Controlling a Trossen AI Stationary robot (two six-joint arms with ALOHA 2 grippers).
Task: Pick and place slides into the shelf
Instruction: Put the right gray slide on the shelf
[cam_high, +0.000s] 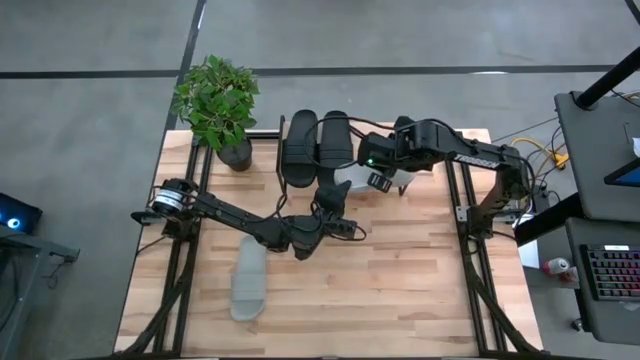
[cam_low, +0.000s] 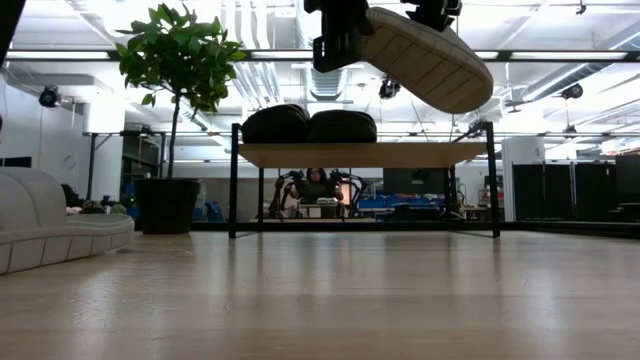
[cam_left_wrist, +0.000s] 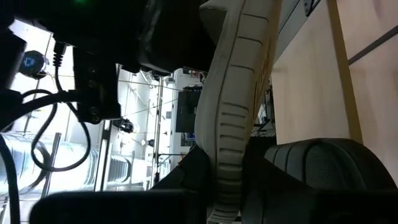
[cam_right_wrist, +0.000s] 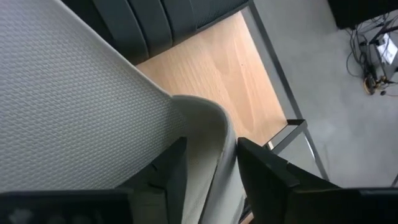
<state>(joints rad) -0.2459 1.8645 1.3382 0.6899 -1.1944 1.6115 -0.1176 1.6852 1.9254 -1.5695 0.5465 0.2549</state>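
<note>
Even overhead light on the table, hard backlight in the low and left wrist views.

In the high view the table (cam_high: 400, 280) is evenly bright, with soft shadows under the arms. In the low view ceiling strip lights (cam_low: 560, 55) glare from 12 o'clock; the near tabletop is blurred. The left wrist view is blown out toward 9 o'clock, its foreground dark.

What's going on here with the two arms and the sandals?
The robot is putting slides on a small shelf. The two black slides already sit side by side on it. The left gripper holds a pale grey slide by its edge in the air above the shelf. The right gripper is closing on that slide's other end. The other grey slide lies on the table.
</note>
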